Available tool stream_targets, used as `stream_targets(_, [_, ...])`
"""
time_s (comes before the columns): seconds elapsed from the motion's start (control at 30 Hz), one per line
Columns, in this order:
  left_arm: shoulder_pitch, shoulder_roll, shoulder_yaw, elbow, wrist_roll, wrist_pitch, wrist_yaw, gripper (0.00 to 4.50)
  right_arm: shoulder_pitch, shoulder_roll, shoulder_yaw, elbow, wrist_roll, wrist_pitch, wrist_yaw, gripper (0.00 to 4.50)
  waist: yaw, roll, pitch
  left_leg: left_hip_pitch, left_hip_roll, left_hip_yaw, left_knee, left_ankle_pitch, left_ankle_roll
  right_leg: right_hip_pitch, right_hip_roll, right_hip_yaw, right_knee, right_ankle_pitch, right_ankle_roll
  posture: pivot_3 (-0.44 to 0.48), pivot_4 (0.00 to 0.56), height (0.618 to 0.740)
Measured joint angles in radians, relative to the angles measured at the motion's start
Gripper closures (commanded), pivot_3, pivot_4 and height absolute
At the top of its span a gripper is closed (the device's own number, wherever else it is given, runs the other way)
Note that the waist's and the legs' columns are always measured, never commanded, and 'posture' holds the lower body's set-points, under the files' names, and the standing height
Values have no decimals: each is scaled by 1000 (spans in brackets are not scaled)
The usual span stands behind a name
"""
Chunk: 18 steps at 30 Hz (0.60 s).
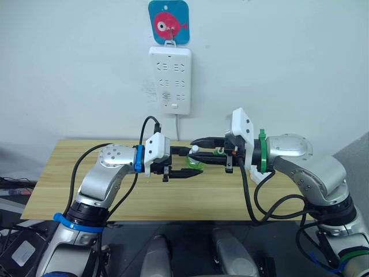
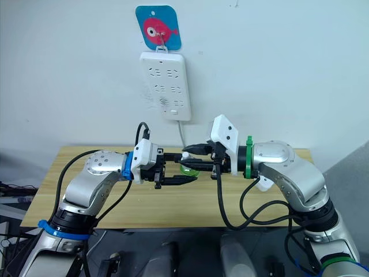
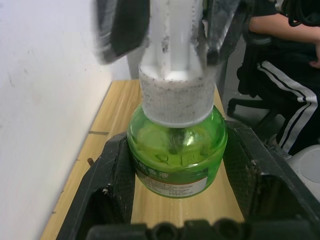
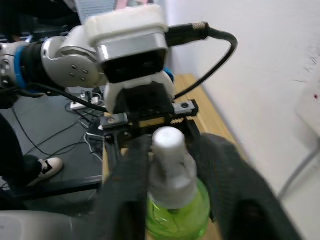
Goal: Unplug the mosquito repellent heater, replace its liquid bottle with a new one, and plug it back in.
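The new one [image 1: 195, 166], a small translucent green bottle with a white cap [image 1: 196, 149], hangs in the air above the wooden table [image 1: 69, 173], between my two arms. My left gripper [image 1: 193, 162] is shut on the green body, one black finger [image 3: 115, 175] on each side. Coming from the opposite side, my right gripper [image 1: 196, 150] is closing on the white cap [image 4: 168, 145], its fingers [image 4: 127, 195] flanking the neck. The mosquito repellent heater and its liquid bottle are out of view.
A long white power strip [image 1: 170, 81] hangs on the wall behind the table, under a blue fish hook [image 1: 168, 22], its cord running down behind the table. A seated person [image 3: 280, 75] is beyond the table's end. Cables lie on the floor [image 4: 75, 145].
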Motion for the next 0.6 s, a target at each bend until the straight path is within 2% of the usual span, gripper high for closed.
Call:
stream_targets(0.07, [7, 4, 3, 0, 0, 0, 3, 2208, -8, -1, -2, 1, 2, -7, 13, 4251, 0, 0, 0, 0, 0, 0, 0, 0, 0, 0, 0, 0, 0, 0, 0, -145, 161, 725])
stream_targets(0.2, [12, 12, 2, 2, 9, -15, 2, 2208, -34, -1, -24, 0, 33, -5, 32, 4245, 0, 0, 0, 0, 0, 0, 0, 0, 0, 0, 0, 0, 0, 0, 0, -150, 164, 725])
stream_targets(0.37, [53, 23, 2, 48, 35, -53, 3, 2208, -104, 3, -138, -6, 162, 53, 12, 4245, -2, 0, 0, 0, 1, 0, 0, 0, 0, 0, 0, 0, 0, 0, 0, -162, 170, 725])
stream_targets(0.43, [81, 37, 3, 65, 46, -67, 4, 2208, -106, -29, -167, -14, 147, 31, 4, 4245, -1, 0, 0, 0, 1, 0, -2, 0, 0, 0, 0, 0, 0, 0, 0, -162, 174, 725])
stream_targets(0.53, [130, 73, 29, 63, 46, -68, 7, 2208, 38, -83, -132, 10, -9, -110, 4, 4245, 6, -1, -1, 0, 1, -1, -5, 0, 0, 1, 0, -1, -7, 0, 0, -144, 186, 725])
stream_targets(0.6, [161, 98, 49, 50, 46, -64, 17, 2208, 170, -55, -77, 86, -148, -272, -32, 4246, 7, -1, -1, 0, 0, 1, -8, 0, 0, 1, -1, 0, -9, 0, 0, -131, 192, 725])
